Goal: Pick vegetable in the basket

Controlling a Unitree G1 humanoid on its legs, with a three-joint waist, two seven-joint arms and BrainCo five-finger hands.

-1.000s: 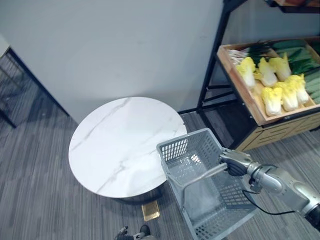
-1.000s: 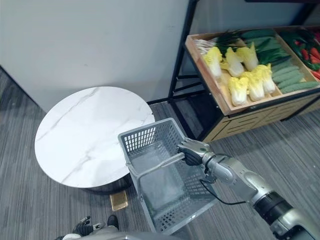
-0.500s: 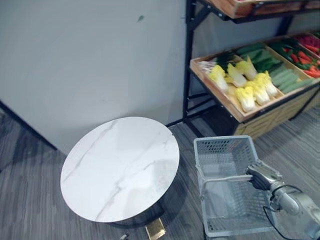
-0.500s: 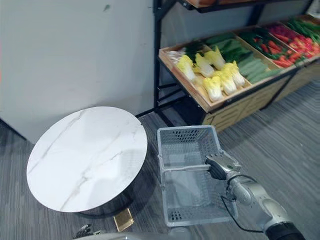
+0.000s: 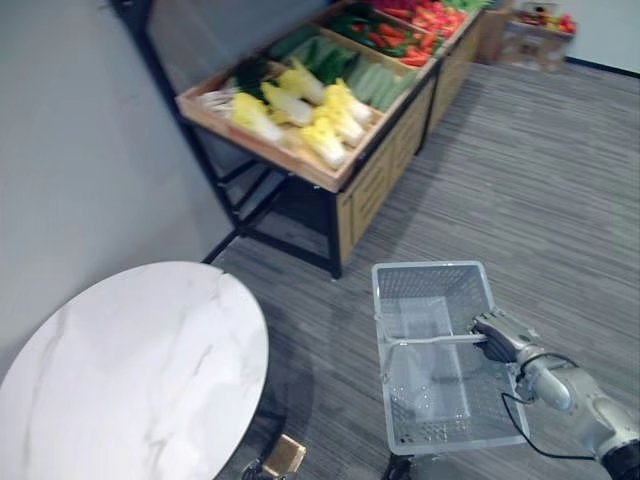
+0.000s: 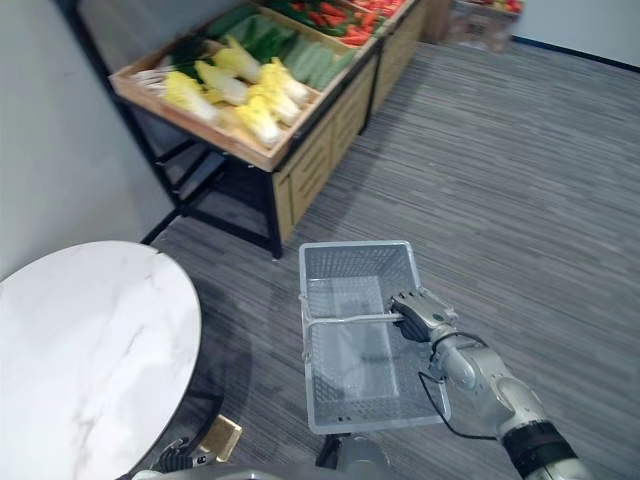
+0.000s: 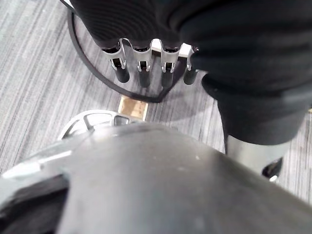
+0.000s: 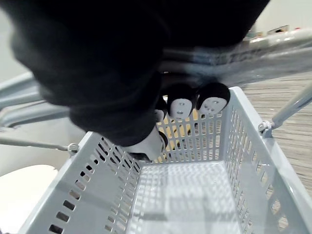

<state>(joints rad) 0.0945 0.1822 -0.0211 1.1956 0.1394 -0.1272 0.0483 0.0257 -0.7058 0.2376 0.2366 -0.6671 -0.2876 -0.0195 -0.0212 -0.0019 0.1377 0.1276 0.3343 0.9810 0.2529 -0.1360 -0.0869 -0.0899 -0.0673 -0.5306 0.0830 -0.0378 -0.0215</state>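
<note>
Left hand hangs down over the grey floor with its fingers loose and straight, and it holds nothing. Right hand is shut tight around the thin handle of the grey basket. Its fingers curl over the bar at the right end, and the basket hangs under it with holes all along its walls.

To the left of the basket is a round white desk with thin grey lines in its top. A small tan block lies on the floor to the left of the basket, near it.

Just behind the basket and to its left, a short way from it, is a wooden stand with the vegetables. Yellow cabbages lie in it on the side closest to the basket. Green cucumbers lie past them, and red peppers are farthest from the basket.
</note>
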